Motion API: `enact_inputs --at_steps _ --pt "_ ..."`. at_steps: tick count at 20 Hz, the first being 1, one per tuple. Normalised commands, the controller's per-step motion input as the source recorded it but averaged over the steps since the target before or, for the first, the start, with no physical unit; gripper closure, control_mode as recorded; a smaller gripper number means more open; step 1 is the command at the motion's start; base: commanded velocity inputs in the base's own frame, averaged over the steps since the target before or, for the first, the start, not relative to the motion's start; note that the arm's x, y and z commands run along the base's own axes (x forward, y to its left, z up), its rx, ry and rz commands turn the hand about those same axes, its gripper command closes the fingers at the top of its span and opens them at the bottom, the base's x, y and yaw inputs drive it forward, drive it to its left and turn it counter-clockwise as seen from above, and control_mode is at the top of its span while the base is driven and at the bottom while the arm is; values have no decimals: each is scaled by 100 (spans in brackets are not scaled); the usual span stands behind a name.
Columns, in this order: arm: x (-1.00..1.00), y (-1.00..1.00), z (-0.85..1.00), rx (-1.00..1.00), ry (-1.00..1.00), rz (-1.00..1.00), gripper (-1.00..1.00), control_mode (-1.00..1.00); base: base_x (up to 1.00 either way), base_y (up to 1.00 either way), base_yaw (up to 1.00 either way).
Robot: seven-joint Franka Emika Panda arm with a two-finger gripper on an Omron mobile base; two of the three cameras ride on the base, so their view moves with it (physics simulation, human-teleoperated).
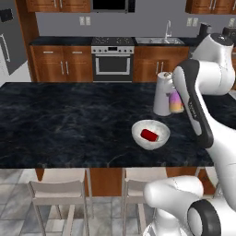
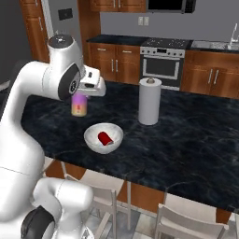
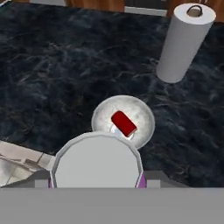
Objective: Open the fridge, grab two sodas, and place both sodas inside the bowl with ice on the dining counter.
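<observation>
Now, label by label
Red soda (image 1: 149, 134): lying on its side inside the white bowl (image 2: 91, 139)
Purple soda (image 2: 79, 104): upright, clamped in the hand (image 2: 80, 95), raised above the surface, at 10 o'clock from the bowl in the right base view
Bowl: on the black dining surface (image 1: 69, 124), near its front edge
Paper towel roll (image 3: 181, 43): upright, at 1 o'clock from the bowl in the hand view

No lettering, label, brand, number or sign can be read anywhere in these views. The purple and orange soda can (image 2: 79, 105) shows a small red marking; the red soda can (image 1: 149, 135) and the paper towel roll (image 2: 149, 101) show plain surfaces.
</observation>
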Motion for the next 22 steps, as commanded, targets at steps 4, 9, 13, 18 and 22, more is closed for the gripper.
enact_inputs --at_steps 4,9,13,18,22 --pt "68 -5 -67 -3 16 41 100 -100 0 0 0" --pt "30 6 -77 -12 17 26 100 -100 0 0 0" --pt "6 10 -30 -8 8 9 100 -100 0 0 0" --pt "11 2 -22 -6 3 7 100 -100 0 0 0" --pt "25 0 -40 -5 2 10 100 -100 0 0 0"
